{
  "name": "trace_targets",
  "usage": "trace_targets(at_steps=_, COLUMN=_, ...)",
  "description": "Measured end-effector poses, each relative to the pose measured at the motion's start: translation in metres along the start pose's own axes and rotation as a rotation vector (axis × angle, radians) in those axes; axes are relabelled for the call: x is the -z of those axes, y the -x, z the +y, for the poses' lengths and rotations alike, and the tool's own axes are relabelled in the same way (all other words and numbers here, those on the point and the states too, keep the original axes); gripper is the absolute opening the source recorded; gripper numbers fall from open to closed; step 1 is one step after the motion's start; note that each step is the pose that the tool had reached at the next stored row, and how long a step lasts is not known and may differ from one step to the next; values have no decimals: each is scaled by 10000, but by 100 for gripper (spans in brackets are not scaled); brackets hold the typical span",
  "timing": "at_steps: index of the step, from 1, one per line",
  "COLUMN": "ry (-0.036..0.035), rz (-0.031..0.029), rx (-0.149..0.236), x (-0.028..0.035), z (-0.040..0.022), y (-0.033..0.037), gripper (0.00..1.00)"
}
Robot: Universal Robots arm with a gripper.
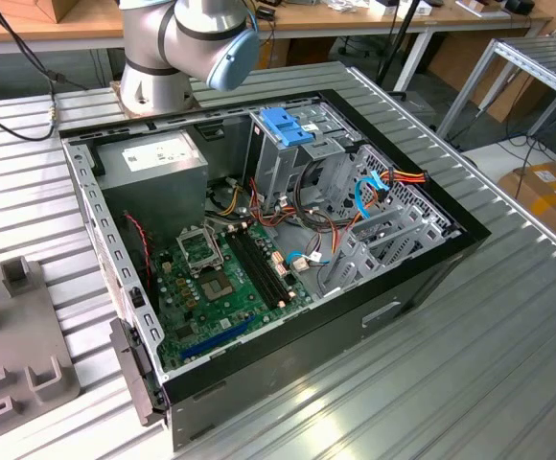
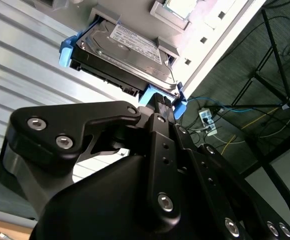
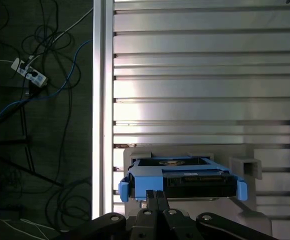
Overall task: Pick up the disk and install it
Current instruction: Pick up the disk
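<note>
Pincer: in both wrist views my pincer (image 3: 156,195) (image 2: 160,102) has its two black fingers drawn together side by side, with only a thin dark line between them. The tips sit against the blue edge of the disk's caddy. No part of that edge is nipped between them.
Disk: the disk (image 3: 182,180) (image 2: 125,50) rests in a grey holder (image 3: 245,167) on the ribbed metal desk (image 3: 185,75), close to the desk's edge. Its dark connector end faces my pincer, framed by the bright blue caddy. In the second wrist view its labelled metal face shows.
Beyond the desk edge: dark floor with loose cables and a white power strip (image 3: 30,72).
Arm: in the exterior view my grey arm (image 1: 177,43) with its light blue joint cap rises behind the computer case.
Computer case: the black case (image 1: 355,326) lies open on the desk, showing the green motherboard (image 1: 220,278), the grey power supply (image 1: 153,163) and a metal drive cage topped by a fixed blue bracket (image 1: 283,125).
Fixture: a grey fixture plate (image 1: 19,364) with raised blocks lies on the desk at the exterior view's left of the case.
</note>
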State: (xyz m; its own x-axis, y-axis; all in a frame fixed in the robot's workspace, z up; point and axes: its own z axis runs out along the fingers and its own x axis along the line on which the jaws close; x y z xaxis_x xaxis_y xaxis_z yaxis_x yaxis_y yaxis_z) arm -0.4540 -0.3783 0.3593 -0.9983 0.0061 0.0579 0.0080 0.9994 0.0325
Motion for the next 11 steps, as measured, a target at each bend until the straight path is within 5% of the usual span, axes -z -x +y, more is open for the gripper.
trace_targets(at_steps=11, ry=-1, rz=1, rx=18, x=-3, z=0, y=0, gripper=11)
